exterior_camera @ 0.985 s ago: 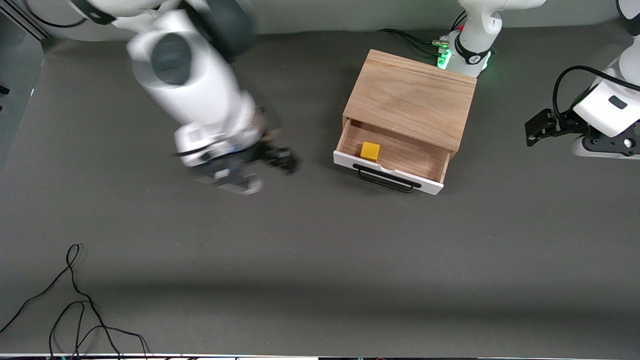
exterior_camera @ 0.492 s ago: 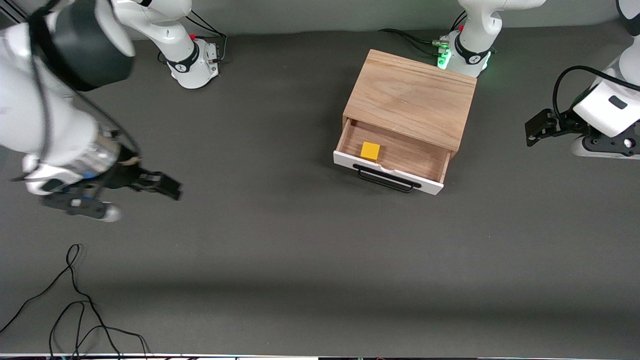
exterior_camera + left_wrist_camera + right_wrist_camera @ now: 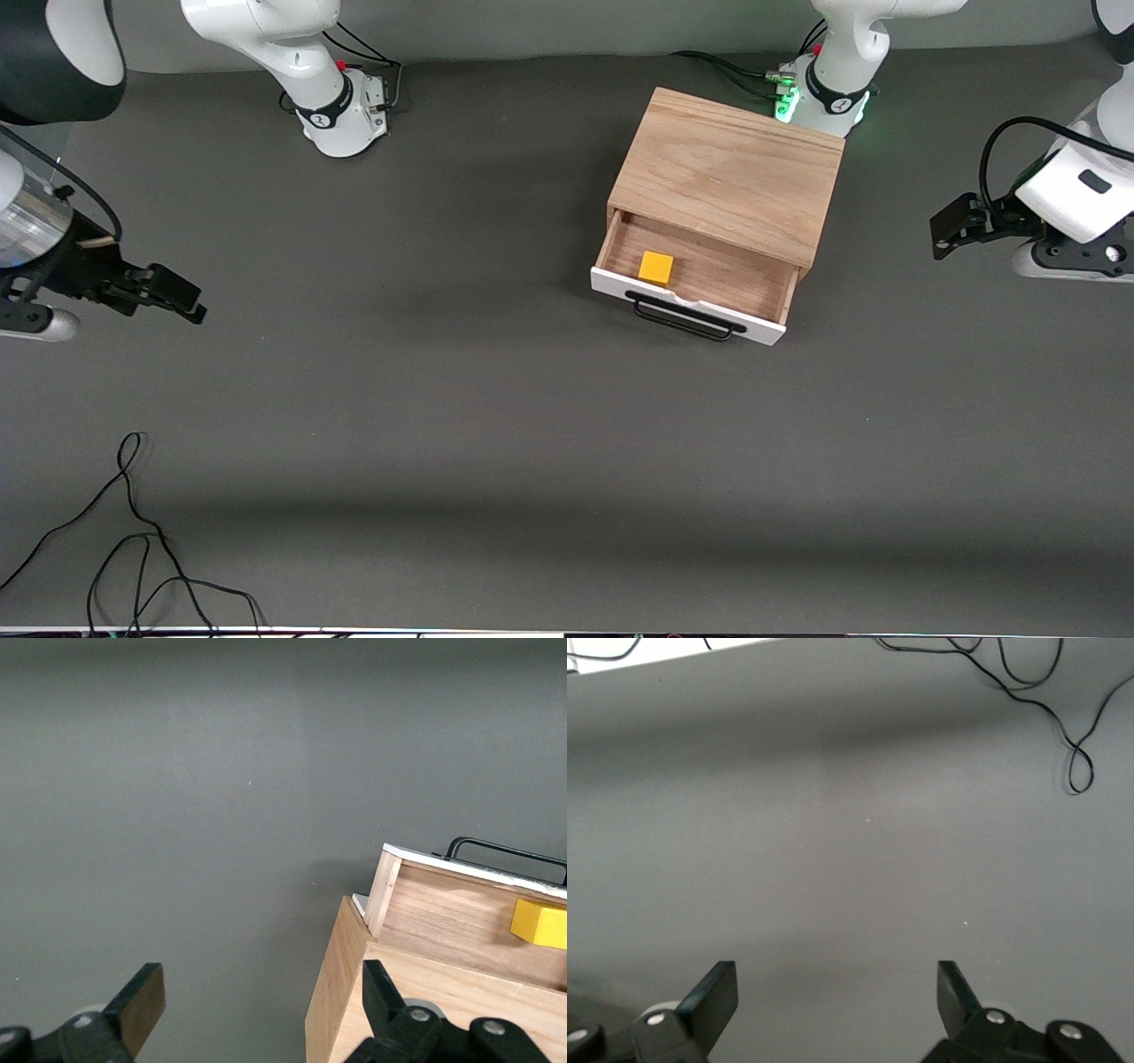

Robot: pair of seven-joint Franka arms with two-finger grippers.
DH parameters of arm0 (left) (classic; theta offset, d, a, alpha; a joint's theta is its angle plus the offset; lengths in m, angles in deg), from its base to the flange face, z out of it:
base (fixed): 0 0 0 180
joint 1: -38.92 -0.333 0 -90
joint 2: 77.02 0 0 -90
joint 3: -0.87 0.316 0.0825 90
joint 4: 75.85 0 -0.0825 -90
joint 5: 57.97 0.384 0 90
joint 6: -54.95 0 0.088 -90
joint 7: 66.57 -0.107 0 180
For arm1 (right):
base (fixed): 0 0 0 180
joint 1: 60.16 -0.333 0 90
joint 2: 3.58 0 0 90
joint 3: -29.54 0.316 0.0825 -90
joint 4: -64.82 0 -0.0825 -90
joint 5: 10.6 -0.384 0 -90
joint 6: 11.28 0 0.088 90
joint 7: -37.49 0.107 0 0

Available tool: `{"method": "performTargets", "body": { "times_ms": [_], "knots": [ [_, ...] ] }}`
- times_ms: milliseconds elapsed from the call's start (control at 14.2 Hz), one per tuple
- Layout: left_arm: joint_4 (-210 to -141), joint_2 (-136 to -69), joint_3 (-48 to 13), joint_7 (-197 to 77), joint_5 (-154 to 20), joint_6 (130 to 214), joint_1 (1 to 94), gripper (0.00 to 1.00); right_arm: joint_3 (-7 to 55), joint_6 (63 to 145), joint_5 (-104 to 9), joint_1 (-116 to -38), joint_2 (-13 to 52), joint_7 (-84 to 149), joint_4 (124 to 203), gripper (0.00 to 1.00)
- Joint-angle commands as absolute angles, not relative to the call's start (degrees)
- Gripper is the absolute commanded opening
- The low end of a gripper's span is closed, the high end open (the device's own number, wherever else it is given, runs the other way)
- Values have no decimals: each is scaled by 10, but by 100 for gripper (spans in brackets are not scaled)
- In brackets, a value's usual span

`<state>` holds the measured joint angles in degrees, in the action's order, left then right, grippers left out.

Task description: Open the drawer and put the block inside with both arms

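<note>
The light-wood cabinet stands near the left arm's base. Its drawer is pulled open toward the front camera, white front and black handle showing. The yellow block lies inside the drawer, at the corner toward the right arm's end. My right gripper hangs open and empty over bare table at the right arm's end. My left gripper waits open beside the cabinet, at the left arm's end. The left wrist view shows the open left gripper, the drawer and the block.
A loose black cable lies on the grey table near the front camera at the right arm's end; it also shows as the cable in the right wrist view. The arm bases stand along the table's back edge.
The right arm has swung away from the drawer toward its own end of the table, gripper still open. The left arm, drawer and block have not moved.
</note>
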<state>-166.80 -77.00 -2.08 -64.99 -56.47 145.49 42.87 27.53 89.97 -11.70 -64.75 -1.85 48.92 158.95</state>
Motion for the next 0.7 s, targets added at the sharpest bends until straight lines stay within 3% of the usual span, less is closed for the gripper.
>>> {"method": "performTargets", "body": {
  "times_ms": [0,281,633],
  "knots": [
    [-1669,-767,-17,-659,-564,1456,432,99,274,886,-128,-652,-38,457,1605,100],
    [-1668,-767,-17,-659,-564,1456,432,99,277,803,-127,-653,-36,445,1565,100],
    [-1669,-767,-17,-659,-564,1456,432,99,276,806,-129,-653,-24,441,1553,100]
  ]
}}
